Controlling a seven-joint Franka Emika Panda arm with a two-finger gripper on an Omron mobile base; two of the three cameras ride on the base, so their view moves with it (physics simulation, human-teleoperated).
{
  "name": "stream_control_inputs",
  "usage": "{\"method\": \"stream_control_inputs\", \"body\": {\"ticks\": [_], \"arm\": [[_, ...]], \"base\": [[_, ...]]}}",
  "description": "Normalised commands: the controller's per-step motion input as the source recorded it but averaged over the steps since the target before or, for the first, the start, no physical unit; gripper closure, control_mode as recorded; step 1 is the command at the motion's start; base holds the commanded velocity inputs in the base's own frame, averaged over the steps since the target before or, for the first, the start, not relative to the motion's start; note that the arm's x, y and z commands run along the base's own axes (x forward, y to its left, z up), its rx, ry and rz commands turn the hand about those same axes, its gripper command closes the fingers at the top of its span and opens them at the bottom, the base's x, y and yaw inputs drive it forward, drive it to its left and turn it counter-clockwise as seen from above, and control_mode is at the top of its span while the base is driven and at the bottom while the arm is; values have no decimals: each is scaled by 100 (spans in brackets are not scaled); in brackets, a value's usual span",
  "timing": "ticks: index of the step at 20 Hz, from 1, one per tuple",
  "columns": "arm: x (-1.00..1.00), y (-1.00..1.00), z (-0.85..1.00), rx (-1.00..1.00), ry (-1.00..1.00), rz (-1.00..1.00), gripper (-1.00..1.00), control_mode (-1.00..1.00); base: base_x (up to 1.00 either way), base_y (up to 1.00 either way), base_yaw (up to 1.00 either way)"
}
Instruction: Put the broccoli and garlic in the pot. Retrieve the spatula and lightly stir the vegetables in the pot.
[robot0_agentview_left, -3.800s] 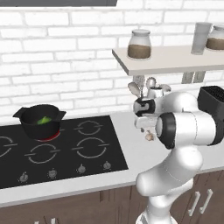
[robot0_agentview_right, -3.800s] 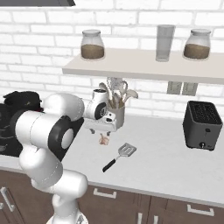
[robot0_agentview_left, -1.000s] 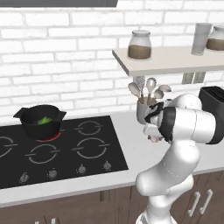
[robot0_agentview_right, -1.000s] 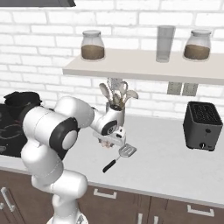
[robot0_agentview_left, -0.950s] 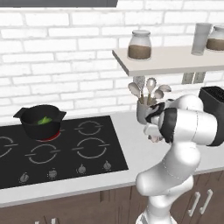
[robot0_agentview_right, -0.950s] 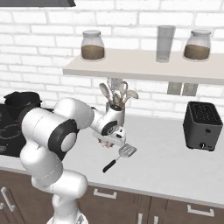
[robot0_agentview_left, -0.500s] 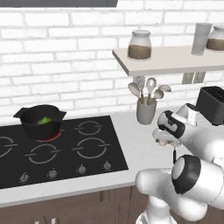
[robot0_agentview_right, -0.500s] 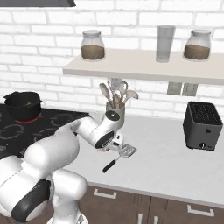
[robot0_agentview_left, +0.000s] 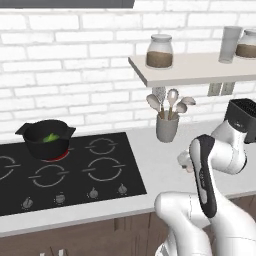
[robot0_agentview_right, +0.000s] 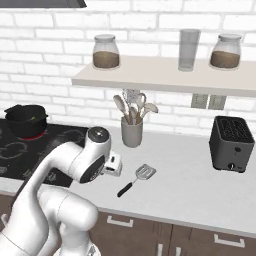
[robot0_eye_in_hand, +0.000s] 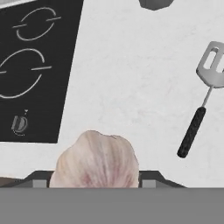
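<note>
We see a white robot arm over a pale kitchen counter (robot0_agentview_right: 200, 175). Its gripper (robot0_eye_in_hand: 95, 181) is partly open and clamped on the garlic (robot0_eye_in_hand: 95, 162), a pale pink bulb sitting between the fingers above the counter. The spatula (robot0_agentview_right: 136, 179) lies flat on the counter, well apart from the bulb. On the hob (robot0_agentview_left: 65, 172) stands the black pot (robot0_agentview_left: 46, 139) with the green broccoli (robot0_agentview_left: 49, 137) inside it

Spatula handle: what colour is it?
Black, below the pale grey slotted spatula head; clearest in the hand view.
</note>
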Motion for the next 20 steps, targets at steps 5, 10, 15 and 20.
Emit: {"method": "stream_control_inputs", "body": {"ticks": [5, 10, 15, 20], "arm": [[-60, 46, 100, 0, 0, 5, 100, -100], [-24, 41, 100, 0, 4, 3, 100, -100], [-20, 33, 88, 0, 19, 1, 100, -100], [-28, 0, 34, -1, 8, -8, 100, -100]], "base": [[0, 0, 0], [0, 0, 0], [0, 0, 0], [0, 0, 0]]}}
